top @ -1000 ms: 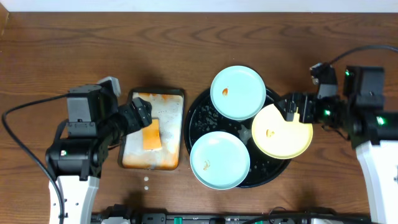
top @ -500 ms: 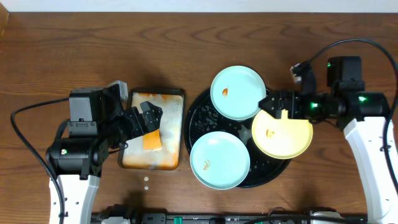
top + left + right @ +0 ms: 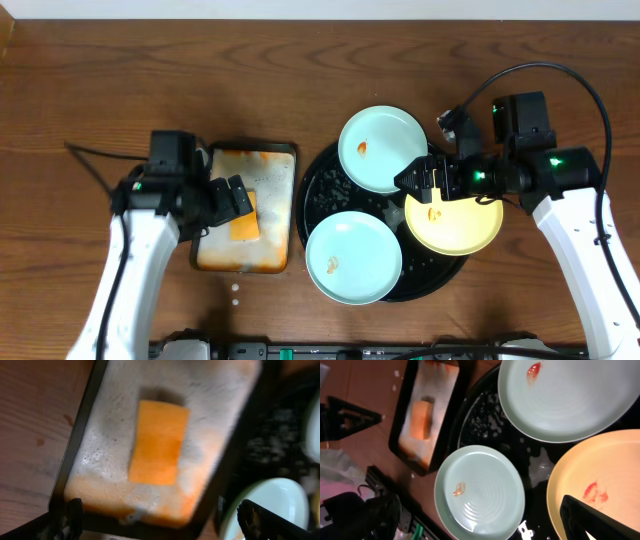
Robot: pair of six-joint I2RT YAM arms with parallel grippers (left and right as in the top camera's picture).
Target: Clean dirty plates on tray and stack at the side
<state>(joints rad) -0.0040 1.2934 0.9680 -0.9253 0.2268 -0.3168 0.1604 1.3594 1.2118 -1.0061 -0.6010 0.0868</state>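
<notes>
Three dirty plates [image 3: 353,257] were found on the wet black tray [image 3: 322,190]: two mint, one yellow, each w/ orange specks. Ring ridges on the lower mint plate were shown only by the R wrist cam. R jaws were spread above the yellow plate [image 3: 460,225], nothing pinched. L jaws were spread over the sponge [image 3: 243,215].

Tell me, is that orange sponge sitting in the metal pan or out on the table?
In the pan. The orange sponge lies flat on the bottom of the metal pan, with the pan's dark rim all around it.
</notes>
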